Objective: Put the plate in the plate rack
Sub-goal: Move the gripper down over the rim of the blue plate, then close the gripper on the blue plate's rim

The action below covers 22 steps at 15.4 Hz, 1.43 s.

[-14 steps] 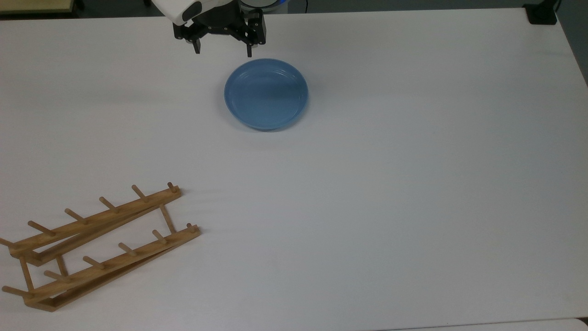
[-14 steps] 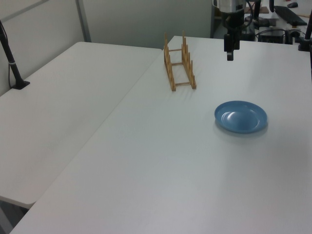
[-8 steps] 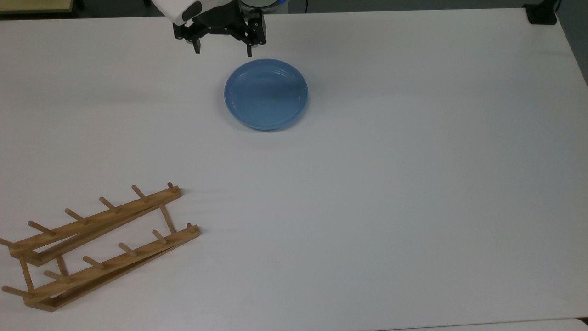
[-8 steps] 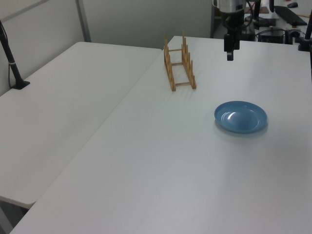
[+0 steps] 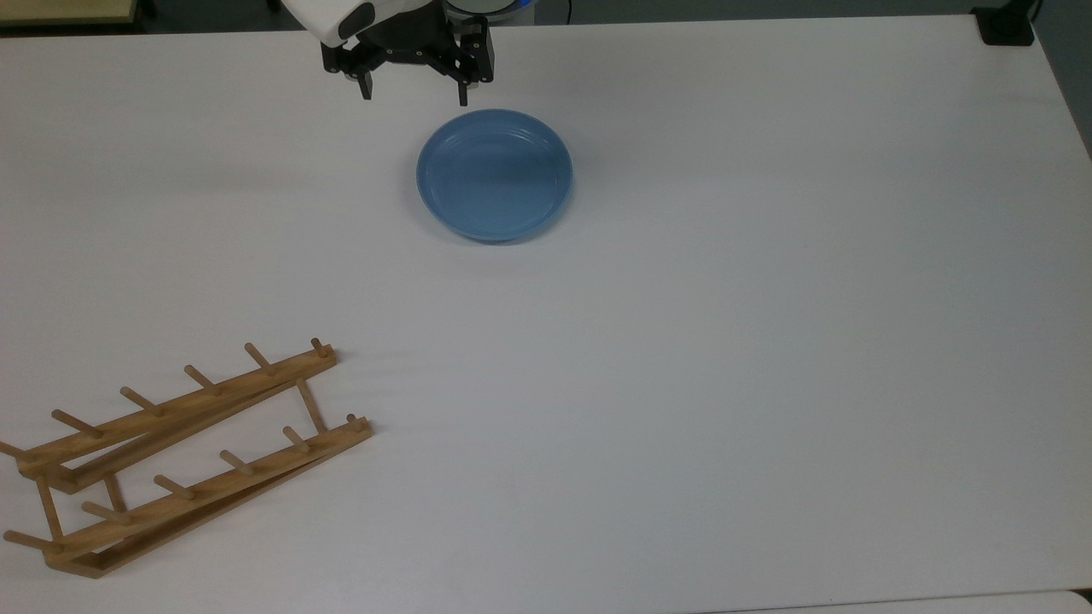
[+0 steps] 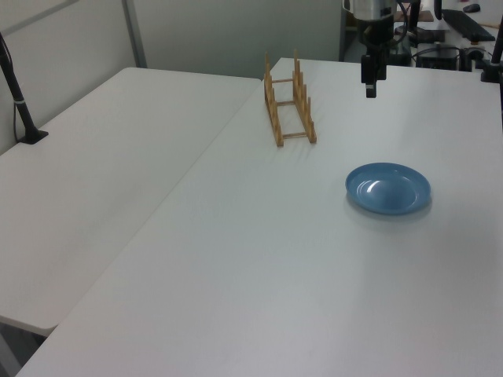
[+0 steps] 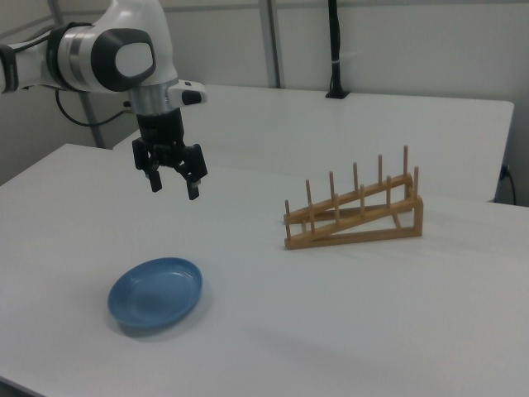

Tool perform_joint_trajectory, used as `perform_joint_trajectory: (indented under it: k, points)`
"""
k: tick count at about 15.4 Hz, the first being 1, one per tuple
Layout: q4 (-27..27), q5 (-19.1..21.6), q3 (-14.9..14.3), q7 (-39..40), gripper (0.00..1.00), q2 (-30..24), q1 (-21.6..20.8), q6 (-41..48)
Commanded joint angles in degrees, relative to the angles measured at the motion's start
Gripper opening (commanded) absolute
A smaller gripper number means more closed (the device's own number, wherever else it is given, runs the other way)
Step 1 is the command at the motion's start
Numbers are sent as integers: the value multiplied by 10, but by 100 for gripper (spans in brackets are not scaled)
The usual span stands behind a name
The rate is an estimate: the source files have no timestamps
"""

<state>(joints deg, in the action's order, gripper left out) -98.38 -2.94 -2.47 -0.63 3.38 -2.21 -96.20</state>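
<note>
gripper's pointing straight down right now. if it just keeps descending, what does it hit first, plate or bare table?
Probably the plate, at or near its rim: the open gripper hangs above the plate's edge nearest the arm. Depth is unclear, so one finger could land on bare table just outside.

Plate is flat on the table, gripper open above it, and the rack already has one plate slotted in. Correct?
Not quite. The plate rack is empty: the right view shows only bare pegs with nothing slotted between them. The rest holds: the plate lies flat on the table, and the gripper hangs open above it, apart from it.
</note>
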Motion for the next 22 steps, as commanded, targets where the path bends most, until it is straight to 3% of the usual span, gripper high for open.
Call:
perform_joint_trajectory:
  k: [1,4,7,10,15,18,22]
  points:
    - [-4,-1,-1,12,100,-2,4,-7]
    - [-4,23,-1,27,100,21,4,-7]
    - [-4,61,-4,97,100,34,11,-6]
    - [-4,102,-25,164,100,51,11,-6]
    - [-10,107,-37,229,99,103,11,-20]
    - [-36,109,-47,232,93,121,10,-71]
    - [-55,109,-48,252,76,151,6,-112]
